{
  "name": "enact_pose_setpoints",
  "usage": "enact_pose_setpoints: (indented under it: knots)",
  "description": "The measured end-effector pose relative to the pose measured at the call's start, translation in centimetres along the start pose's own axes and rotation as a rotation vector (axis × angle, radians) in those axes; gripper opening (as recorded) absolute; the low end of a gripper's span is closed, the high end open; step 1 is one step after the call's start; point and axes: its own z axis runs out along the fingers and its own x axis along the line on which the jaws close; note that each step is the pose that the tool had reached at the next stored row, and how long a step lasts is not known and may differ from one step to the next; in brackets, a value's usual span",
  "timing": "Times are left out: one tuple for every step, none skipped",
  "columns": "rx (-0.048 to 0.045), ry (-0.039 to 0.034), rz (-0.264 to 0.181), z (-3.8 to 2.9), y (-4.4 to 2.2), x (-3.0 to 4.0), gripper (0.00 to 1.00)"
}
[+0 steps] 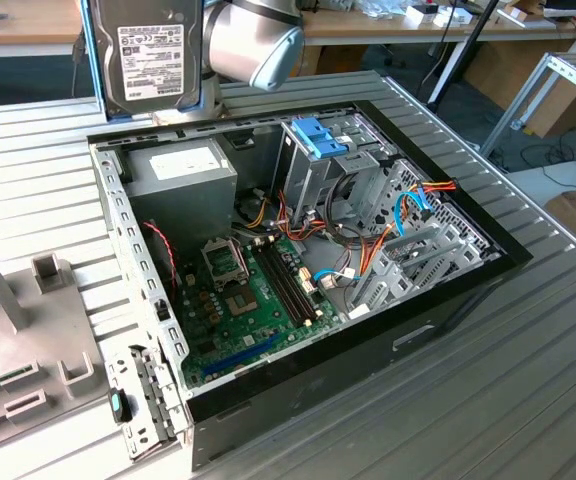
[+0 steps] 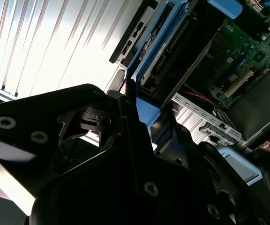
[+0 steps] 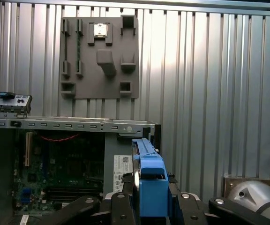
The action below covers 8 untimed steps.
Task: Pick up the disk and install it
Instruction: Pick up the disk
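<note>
**Disk lifted, not yet installed**

The claw (image 3: 150,206) is clamped on the disk (image 1: 149,52), gripping its blue carrier. In the exterior view the disk hangs upright above the far left edge of the open computer case (image 1: 318,385). The pickup looks done. Seating it remains.

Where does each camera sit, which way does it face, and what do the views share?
Exterior view: off the arm, raised, looking down into the open computer case; the arm's grey joint and the upright disk show.
First wrist view: on the wrist, looking past the claw to the grey fixture plate; claw body shows.
Second wrist view: on the wrist, looking past the dark claw body toward the case.
Shared: all three show the blue-railed disk and the motherboard.
</note>
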Motion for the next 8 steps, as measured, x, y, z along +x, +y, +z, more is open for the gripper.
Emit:
enact_pose_setpoints:
  knots:
    - [-0.0001,0.0001,0.000,-0.01,-0.22,0.06,0.36]
    - [0.0000,0.0000,0.000,-0.01,-0.43,0.24,0.36]
    - [-0.0001,0.0001,0.000,-0.02,-0.61,0.53,0.36]
    - [0.0000,0.0000,0.000,-0.02,-0.78,0.88,0.36]
    - [-0.0001,0.0000,0.000,-0.03,-0.88,1.10,0.36]
    - [0.0000,0.0000,0.000,-0.03,-0.96,1.28,0.36]
    - [-0.0001,0.0001,0.000,-0.04,-1.01,1.42,0.36]
    - [0.0000,0.0000,0.000,-0.04,-1.08,1.58,0.36]
